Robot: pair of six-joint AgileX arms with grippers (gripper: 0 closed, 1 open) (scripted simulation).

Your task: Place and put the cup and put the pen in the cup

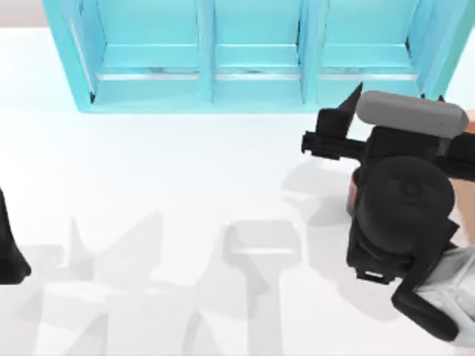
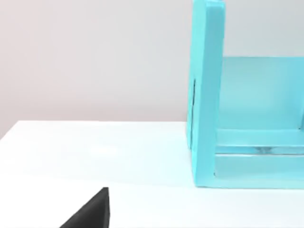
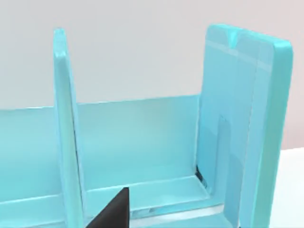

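A copper-brown sliver of the cup [image 1: 351, 194] peeks out from under my right arm, which covers the rest of it. The pen is out of view. My right gripper [image 1: 395, 99] hovers over the table's right side, pointing at the right-hand compartment of the turquoise rack [image 1: 252, 67]. One black fingertip [image 3: 114, 211] shows in the right wrist view in front of that compartment. My left arm [image 1: 11, 248] is parked at the table's left edge, and a black fingertip [image 2: 90, 213] shows low in the left wrist view.
The rack stands along the table's far side with three open compartments and thin dividers [image 3: 66, 128]. Its left end wall [image 2: 206, 95] appears in the left wrist view. A small peach patch [image 1: 469, 122] sits at the right border. White tabletop [image 1: 185, 193] stretches between the arms.
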